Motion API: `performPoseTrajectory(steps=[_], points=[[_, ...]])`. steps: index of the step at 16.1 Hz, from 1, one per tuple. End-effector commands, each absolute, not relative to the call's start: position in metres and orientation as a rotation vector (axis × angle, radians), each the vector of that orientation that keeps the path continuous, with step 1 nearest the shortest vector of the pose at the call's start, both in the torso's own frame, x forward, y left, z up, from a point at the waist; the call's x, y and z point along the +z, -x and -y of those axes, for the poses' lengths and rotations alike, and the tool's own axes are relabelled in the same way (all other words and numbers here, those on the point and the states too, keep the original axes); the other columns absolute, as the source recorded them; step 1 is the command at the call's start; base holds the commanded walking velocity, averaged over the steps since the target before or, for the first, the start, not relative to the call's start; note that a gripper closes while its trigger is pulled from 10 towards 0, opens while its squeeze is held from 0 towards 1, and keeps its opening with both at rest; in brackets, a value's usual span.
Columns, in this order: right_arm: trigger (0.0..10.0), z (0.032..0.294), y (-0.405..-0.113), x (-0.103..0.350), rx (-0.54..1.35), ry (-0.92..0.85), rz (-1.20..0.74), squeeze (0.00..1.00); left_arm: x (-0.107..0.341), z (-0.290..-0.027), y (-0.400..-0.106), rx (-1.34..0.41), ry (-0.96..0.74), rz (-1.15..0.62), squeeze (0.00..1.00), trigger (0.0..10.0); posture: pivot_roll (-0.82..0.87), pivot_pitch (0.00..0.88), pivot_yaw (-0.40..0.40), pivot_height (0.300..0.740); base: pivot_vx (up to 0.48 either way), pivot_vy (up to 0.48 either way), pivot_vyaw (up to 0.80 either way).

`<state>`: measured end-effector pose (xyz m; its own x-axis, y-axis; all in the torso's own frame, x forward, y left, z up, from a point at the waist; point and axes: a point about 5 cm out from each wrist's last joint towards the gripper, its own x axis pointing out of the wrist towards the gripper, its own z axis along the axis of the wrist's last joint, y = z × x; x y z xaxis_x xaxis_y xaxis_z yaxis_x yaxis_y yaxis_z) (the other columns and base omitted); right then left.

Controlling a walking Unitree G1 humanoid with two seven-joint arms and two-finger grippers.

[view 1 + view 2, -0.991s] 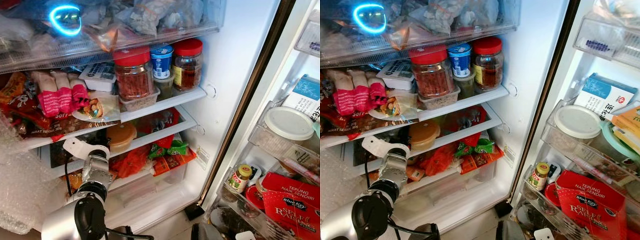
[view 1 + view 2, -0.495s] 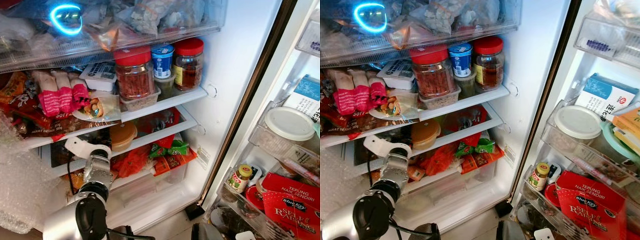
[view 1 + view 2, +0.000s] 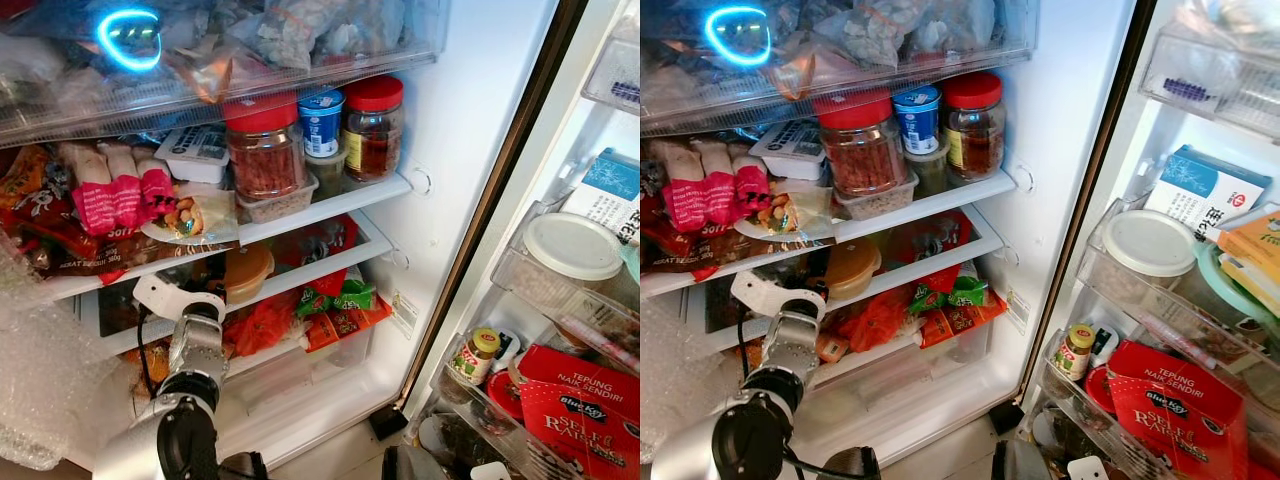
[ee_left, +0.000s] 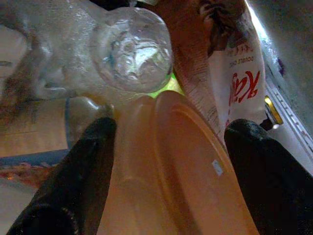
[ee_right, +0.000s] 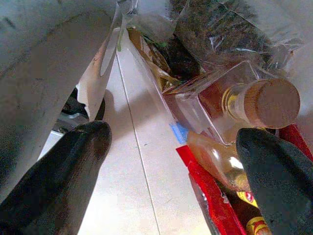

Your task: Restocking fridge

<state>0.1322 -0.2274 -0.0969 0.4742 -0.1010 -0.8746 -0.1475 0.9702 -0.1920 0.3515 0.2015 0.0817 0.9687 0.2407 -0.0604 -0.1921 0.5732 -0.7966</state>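
We see an open fridge point(image 3: 440, 150) with its door point(image 3: 600, 250) swung to the right. The left arm point(image 3: 195, 350) reaches into the second shelf point(image 3: 330, 262) from the front, toward its left end. There the left gripper point(image 4: 166, 147) stands wide, its two black fingers point(image 4: 93, 161) flanking an orange tub point(image 3: 247, 270) with a matching lid; in the left wrist view the tub sits between the fingers, and we cannot tell whether they touch it. Behind the tub lie a clear round container point(image 4: 132, 49) and a red-and-white packet point(image 4: 234, 83).

On the shelf above, two red-lidded jars point(image 3: 265, 150) stand at the right end with a blue-lidded cup point(image 3: 322, 120) between them, the left jar resting on a clear box point(image 3: 280, 205). Pink-wrapped packets point(image 3: 115, 195) lie toward the left end. Red and green snack bags point(image 3: 330, 305) crowd the lower shelf.

The right gripper point(image 5: 171, 161) also stands wide, holding nothing, near a cork-stoppered glass bottle point(image 5: 244, 103) and a red packet point(image 5: 220, 210). The door bins hold a white-lidded tub point(image 3: 575, 245), a small yellow-capped jar point(image 3: 478, 355) and a red flour packet point(image 3: 580, 400).
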Motion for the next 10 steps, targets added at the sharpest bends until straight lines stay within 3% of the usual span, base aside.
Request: performPoseTrajectory(steps=[1,10], points=[[10.0,0.221,-0.132,-0.098,0.056,0.253,-1.075,0.00,0.081,-0.203,-0.349,0.246,0.914,0.068,0.00,10.0,-0.13,0.000,0.006,0.611,0.000,0.000,0.00],[10.0,0.220,-0.132,-0.098,0.061,0.257,-1.071,0.00,0.078,-0.200,-0.335,0.188,0.880,0.069,0.00,10.0,-0.12,0.000,0.011,0.611,0.000,0.000,0.00]])
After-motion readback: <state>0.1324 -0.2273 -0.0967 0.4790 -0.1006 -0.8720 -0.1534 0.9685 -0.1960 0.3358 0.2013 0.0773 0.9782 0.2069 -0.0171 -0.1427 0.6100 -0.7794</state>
